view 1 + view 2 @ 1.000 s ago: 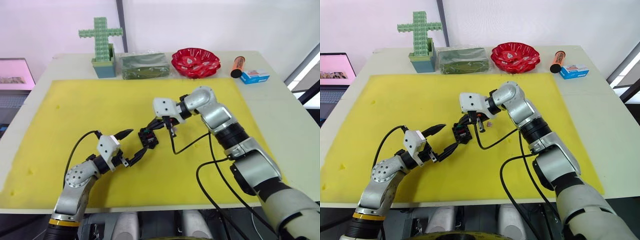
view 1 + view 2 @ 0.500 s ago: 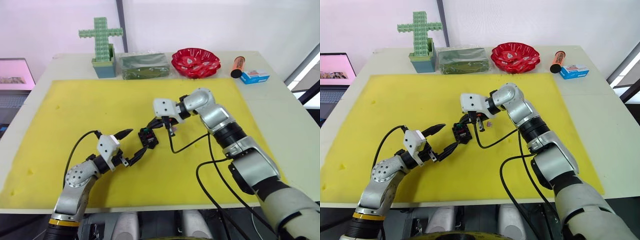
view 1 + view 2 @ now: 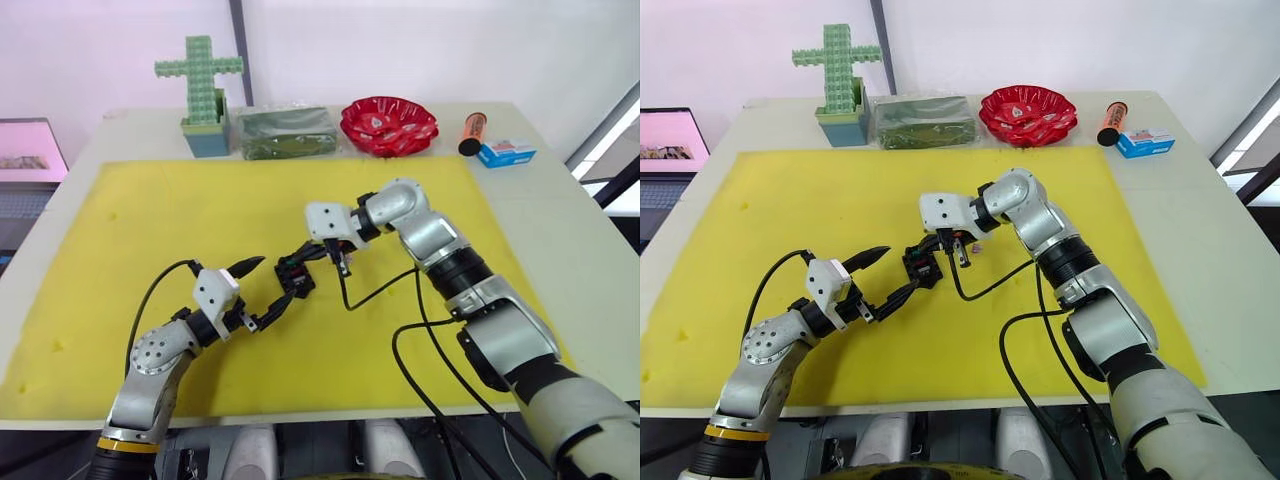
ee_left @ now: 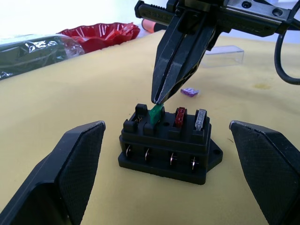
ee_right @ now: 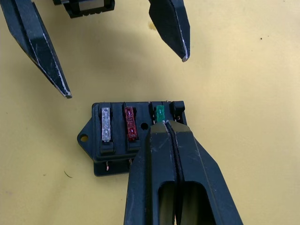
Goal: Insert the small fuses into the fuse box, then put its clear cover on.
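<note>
Fuse box (image 4: 165, 146): grey, red fuse seated, green fuse (image 4: 155, 114) not fully seated | right gripper (image 4: 157, 99) jaws closed, tips on green fuse | left gripper (image 3: 268, 284) jaws open | purple fuse (image 4: 189, 92) loose | clear cover (image 4: 224, 55) partly hidden.

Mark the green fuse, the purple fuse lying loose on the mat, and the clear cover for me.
green fuse (image 4: 156, 114), left wrist view, its tilted body above the slot.
purple fuse (image 4: 189, 92), left wrist view, its top face.
clear cover (image 4: 224, 56), left wrist view, its near side wall.
</note>
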